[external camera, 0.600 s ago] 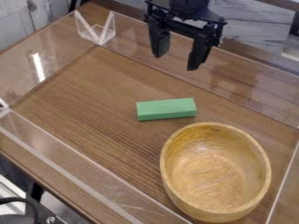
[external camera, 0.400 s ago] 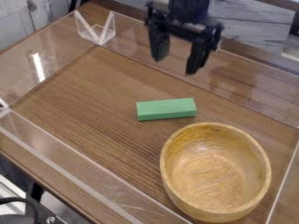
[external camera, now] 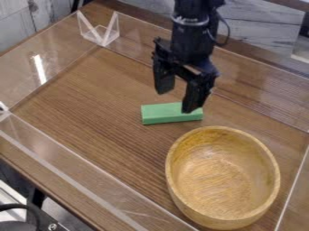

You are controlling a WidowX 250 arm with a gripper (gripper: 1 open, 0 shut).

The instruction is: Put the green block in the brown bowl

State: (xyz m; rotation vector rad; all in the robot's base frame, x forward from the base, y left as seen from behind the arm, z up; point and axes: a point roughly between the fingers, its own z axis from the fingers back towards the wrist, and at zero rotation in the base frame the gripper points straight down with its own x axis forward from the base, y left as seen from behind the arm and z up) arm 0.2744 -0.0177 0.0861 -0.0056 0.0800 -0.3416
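green block point(external camera: 171, 113): lies flat near the middle of the surface, just beside the bowl's far rim; looks light, stiff and matte, so probably not slippery.
hold: best taken across its short width, at mid-length.
end effector point(external camera: 180, 97): fingers spread wide, empty, still above and behind the block.
brown bowl point(external camera: 223, 176): empty, toward the near right corner.
surface point(external camera: 85, 95): wood-grain, ringed by clear low walls.
room: pale planks behind; cables and pale clutter at the near left corner.

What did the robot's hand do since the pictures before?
The hand came down from the back of the table toward the green block, fingers open, still above and behind it. It hasn't grabbed anything yet. The block and the empty brown bowl stayed where they were.
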